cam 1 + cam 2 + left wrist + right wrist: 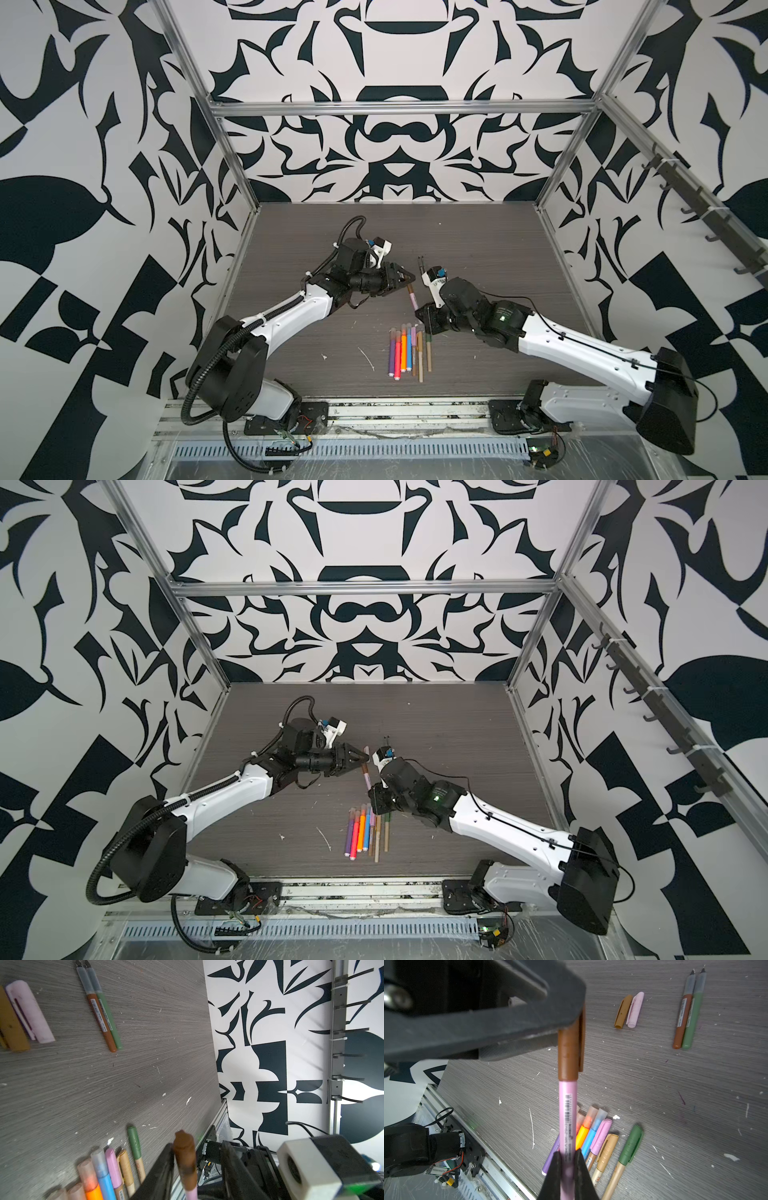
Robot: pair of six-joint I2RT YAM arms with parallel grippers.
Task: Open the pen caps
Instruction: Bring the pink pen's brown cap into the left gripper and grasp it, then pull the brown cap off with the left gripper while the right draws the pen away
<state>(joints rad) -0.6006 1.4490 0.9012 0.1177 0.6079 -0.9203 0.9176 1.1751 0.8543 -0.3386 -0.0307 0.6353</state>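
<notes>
done: we count two bare pens (682, 1016) and two loose caps (635, 1008) on the table (675, 1095) | now: our right gripper (568, 1159) clamps the pink pen (566, 1105) in the air; our left gripper (198, 1153) straddles its brown cap (568, 1055), one finger touching, not yet clamped | left: this cap, plus seven capped pens (604, 1132) in a row

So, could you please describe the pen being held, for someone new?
Over the middle of the grey table, the right gripper holds one pen in the air. Only this pen pairs a pink body with a brown cap.
</notes>
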